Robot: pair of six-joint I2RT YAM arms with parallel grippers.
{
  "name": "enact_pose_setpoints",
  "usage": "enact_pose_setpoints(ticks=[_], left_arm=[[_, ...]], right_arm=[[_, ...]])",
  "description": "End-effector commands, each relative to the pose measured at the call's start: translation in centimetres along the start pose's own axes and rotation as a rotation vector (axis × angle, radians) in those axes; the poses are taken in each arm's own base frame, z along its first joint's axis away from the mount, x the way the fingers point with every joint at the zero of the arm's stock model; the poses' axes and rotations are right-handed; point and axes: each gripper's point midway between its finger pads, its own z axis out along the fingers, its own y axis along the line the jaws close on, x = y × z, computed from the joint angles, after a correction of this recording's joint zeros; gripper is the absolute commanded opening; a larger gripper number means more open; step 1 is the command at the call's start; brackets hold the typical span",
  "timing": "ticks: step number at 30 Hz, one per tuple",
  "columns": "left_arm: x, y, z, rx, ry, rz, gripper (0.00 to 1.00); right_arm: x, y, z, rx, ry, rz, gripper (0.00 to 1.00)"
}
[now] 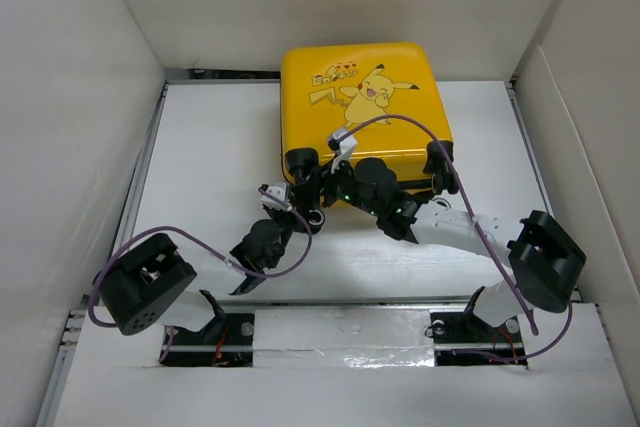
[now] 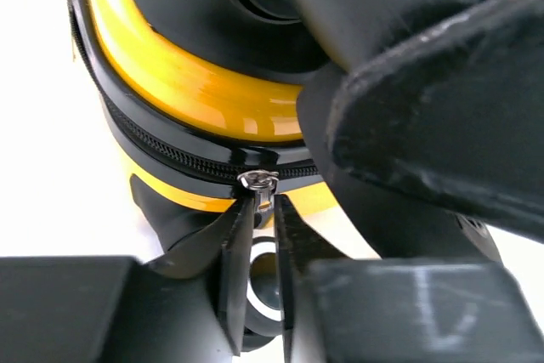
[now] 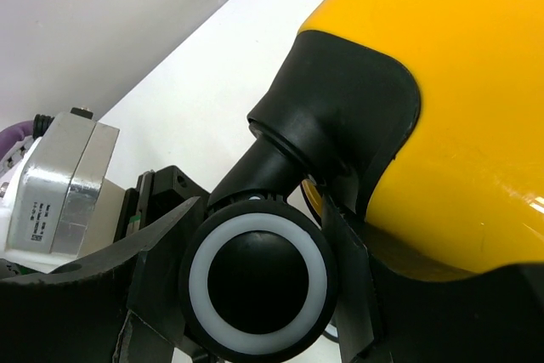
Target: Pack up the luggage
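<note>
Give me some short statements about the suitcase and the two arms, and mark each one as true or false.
1. The suitcase lies flat and closed, with its Pikachu side up. True.
2. The left fingers pinch the zipper pull on the suitcase's edge. True.
3. The right fingers grip the carry handle. False: they clamp a black wheel with a white ring.
4. The two arms work at opposite sides of the suitcase. False: both reach its near edge, close to each other.
</note>
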Motion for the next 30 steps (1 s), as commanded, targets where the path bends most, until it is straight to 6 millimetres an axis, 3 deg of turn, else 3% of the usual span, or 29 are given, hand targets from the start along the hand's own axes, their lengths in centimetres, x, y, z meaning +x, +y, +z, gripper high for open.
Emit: enact_pose_setpoints(ticks=[1,4,12,16,20,26,30], left_arm=[[-23.2,-3.0,-3.6,0.156,-0.841,-0.410,0.11],[-23.7,-2.2,-3.4,0.145,-0.860,-0.409,0.00],[-23.0,-2.4,-3.1,0.186,-0.834,-0.425,0.00],[-22.4,-4.3,-3.1,0.292,-0.793,-0.419,0.00],[-21.0,-5.1,-3.2,0.328,-0.750,-0.444,0.38],[-20.5,-5.6,-2.8,0.344,-0.728,-0.466,0.36],[-22.2,-5.2,-2.9,0.306,-0.783,-0.485,0.33]], right_arm=[[-3.0,10.5,-2.1,-0.379,-0.089,0.028,0.00],[-2.9,10.4,-2.4,-0.377,-0.093,0.030,0.00],[-2.7,10.3,-2.4,-0.374,-0.094,0.030,0.00],[-2.7,10.2,-2.3,-0.371,-0.095,0.030,0.00],[-3.2,10.4,-2.1,-0.371,-0.094,0.011,0.00],[-3.3,10.5,-1.9,-0.376,-0.084,-0.004,0.00],[-2.7,11.6,-2.0,-0.409,-0.067,-0.012,0.00]])
